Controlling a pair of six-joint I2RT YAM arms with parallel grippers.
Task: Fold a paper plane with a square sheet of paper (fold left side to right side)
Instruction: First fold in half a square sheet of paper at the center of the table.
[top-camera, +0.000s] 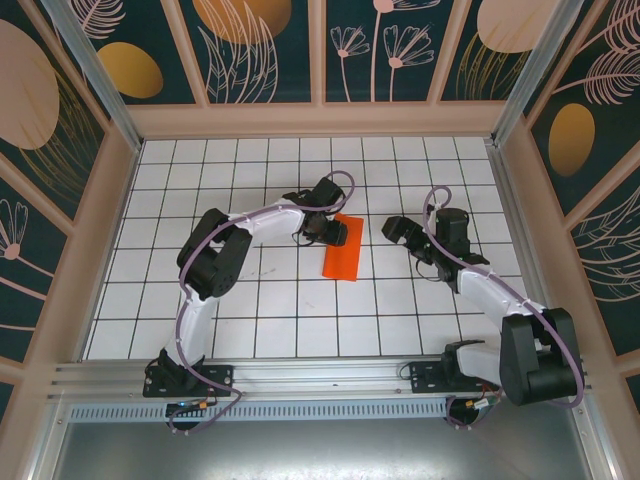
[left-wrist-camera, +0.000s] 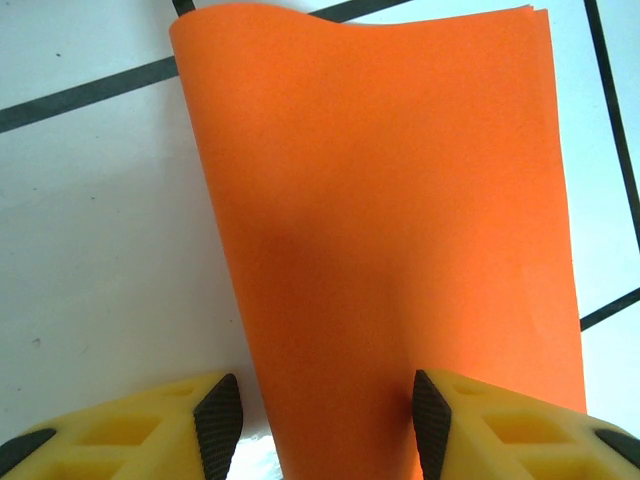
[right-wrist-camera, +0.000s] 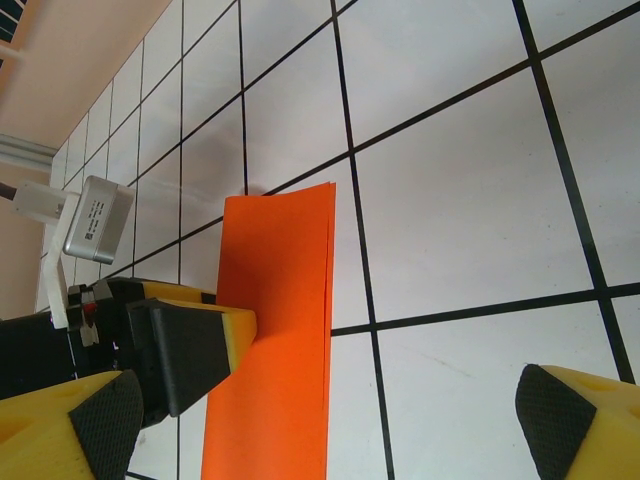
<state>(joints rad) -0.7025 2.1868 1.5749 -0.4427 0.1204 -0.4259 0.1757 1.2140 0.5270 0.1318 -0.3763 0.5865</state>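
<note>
Paper (top-camera: 342, 250) long axis near-far; L tool (left-wrist-camera: 325, 425) half-open astride fold edge; R tool (right-wrist-camera: 327, 418) wide, empty.

sheet of paper (top-camera: 342, 255) plain bright orange; table (top-camera: 260, 300) white, black grid lines; left hand (left-wrist-camera: 325, 420) yellow, pads (left-wrist-camera: 220, 420) black

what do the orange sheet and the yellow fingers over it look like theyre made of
Orange sheet: thin matte paper, going by the stacked layer edges at one corner and the soft curl along its folded side. Fingers: likely hard yellow plastic, moulded with hollow cells. Their black pads: dull, probably rubber.
</note>
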